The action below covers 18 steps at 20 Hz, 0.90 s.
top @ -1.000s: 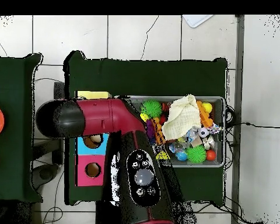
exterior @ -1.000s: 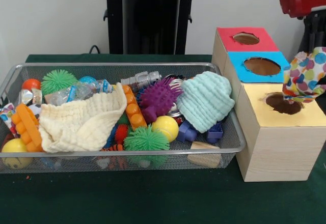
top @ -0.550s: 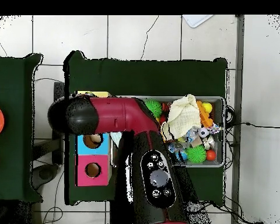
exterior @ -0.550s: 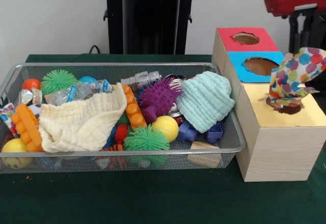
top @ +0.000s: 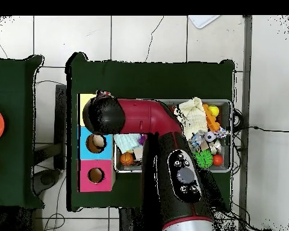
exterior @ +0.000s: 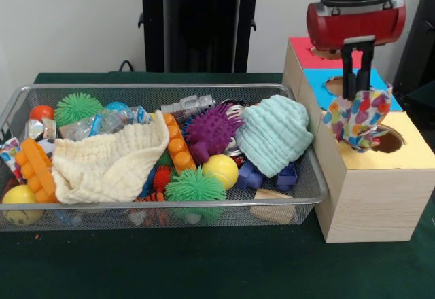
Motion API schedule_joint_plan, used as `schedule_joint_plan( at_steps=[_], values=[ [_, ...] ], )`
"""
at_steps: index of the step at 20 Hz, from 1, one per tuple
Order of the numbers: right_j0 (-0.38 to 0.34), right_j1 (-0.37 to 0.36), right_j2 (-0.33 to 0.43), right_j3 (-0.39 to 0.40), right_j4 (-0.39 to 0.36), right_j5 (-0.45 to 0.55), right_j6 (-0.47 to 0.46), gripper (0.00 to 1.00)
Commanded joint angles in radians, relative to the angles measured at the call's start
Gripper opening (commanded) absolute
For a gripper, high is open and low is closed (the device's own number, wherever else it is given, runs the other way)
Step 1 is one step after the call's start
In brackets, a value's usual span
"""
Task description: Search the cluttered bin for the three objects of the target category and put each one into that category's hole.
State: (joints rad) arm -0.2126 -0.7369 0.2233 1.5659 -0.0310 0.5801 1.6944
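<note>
**Polka-dot cloth hanging at the yellow hole**

The polka-dot cloth (exterior: 357, 117) hangs at the right of the front view, pinched at its top by the gripper (exterior: 358, 90), whose dark fingers are closed narrow on the fabric; its lower folds droop at the left rim of the hole in the yellow box (exterior: 380, 170), just short of the opening itself. The blue box (exterior: 319, 88) and red box (exterior: 304, 53) sit behind it, toward the upper left; in the overhead view the arm's dark elbow covers the yellow top, so the hole cannot be checked from there.

To do this step well, I judge the cloth should be centred over the yellow opening before letting go, and lowered so the trailing corners fold inside rather than catch on the rim; a release from this offset risks it draping over the box edge.

Left of the boxes, the wire bin (exterior: 299, 200) holds a cream cloth (exterior: 109, 163) and a mint cloth (exterior: 274, 134), likely the remaining targets.
</note>
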Motion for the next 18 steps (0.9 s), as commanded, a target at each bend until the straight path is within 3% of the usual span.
schedule_joint_plan(
  at_steps=[1,5,18],
  values=[
    [0.048,0.052,0.032,0.048,-0.041,-0.001,0.078,0.00],
    [0.084,0.023,0.021,0.067,-0.015,0.033,0.118,0.00],
    [0.120,0.023,0.003,0.103,0.015,-0.044,0.158,0.00]
  ],
)
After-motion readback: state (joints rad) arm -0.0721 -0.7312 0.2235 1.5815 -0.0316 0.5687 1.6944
